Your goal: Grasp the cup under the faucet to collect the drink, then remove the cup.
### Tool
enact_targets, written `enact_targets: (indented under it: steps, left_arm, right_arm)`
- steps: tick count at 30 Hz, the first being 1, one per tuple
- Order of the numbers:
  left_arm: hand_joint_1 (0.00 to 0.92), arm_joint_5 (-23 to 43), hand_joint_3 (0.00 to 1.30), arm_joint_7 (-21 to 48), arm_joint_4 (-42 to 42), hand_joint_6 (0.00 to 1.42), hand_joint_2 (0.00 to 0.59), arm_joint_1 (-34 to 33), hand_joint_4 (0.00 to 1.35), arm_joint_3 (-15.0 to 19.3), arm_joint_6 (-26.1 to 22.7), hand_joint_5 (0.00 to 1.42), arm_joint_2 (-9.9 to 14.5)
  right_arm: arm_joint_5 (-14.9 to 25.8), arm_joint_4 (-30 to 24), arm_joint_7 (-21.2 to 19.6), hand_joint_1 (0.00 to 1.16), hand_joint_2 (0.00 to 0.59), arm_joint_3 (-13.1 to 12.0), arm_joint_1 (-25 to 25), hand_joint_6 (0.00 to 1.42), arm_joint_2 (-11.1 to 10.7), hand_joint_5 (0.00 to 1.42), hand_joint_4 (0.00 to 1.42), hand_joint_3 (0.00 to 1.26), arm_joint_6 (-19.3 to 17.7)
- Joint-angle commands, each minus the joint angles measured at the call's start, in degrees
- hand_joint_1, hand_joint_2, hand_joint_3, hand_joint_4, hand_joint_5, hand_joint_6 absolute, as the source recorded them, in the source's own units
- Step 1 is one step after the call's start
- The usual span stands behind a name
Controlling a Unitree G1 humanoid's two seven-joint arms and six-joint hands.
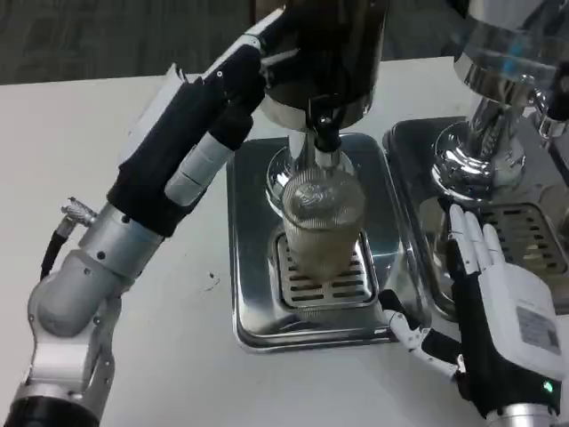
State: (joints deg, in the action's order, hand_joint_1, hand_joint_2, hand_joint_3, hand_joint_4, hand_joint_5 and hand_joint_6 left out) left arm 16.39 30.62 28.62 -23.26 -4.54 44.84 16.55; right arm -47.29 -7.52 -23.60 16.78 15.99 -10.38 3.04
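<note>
Two robot hands showing: left robot hand [209, 116] is reaching up at the dispenser [324, 53], grip unclear; right robot hand [498, 307] is lying open, holding nothing, just beside the drip tray [253, 267]. Cup [322, 218] is standing on the tray grate under the faucet [324, 142], on the white table [107, 160].

The cup [324, 222] stands on the grate [322, 276] of the drip tray [253, 316], directly below the faucet [324, 147]. The tray sits toward the table's [80, 169] far edge. A second drip tray [418, 147] lies just to its right. The left hand [200, 133] is at the dispenser [324, 53], left of the faucet; the right hand [498, 311] lies right of the first tray.
</note>
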Motion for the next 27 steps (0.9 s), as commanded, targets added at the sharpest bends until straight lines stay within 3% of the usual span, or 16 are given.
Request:
enact_targets:
  steps: [1, 15, 27]
  left_arm:
    - [0.0, -2.7, 0.13, 0.6, 1.2, 0.19, 0.114, -2.1, 0.0, 0.2, -1.0, 0.22, -1.9]
    - [0.0, -4.7, 0.2, 4.6, -0.2, 0.27, 0.145, 0.1, 0.04, -0.4, -1.2, 0.3, -3.4]
    - [0.0, -11.4, 0.21, 3.5, -4.3, 0.28, 0.148, 2.5, 0.04, -1.8, 2.7, 0.32, -1.6]
  right_arm:
    - [0.5, 0.2, -0.9, 0.63, 0.303, -0.6, 0.1, 0.2, 0.2, 0.0, 0.0, 0.0, -0.4]
    - [0.9, 0.6, -1.3, 0.63, 0.312, -1.2, 0.3, 0.2, 0.7, 0.0, 0.0, 0.0, -0.8]
    - [1.4, 1.2, -1.0, 0.63, 0.313, -1.1, -0.1, 0.2, 0.7, 0.0, 0.0, 0.0, -1.0]
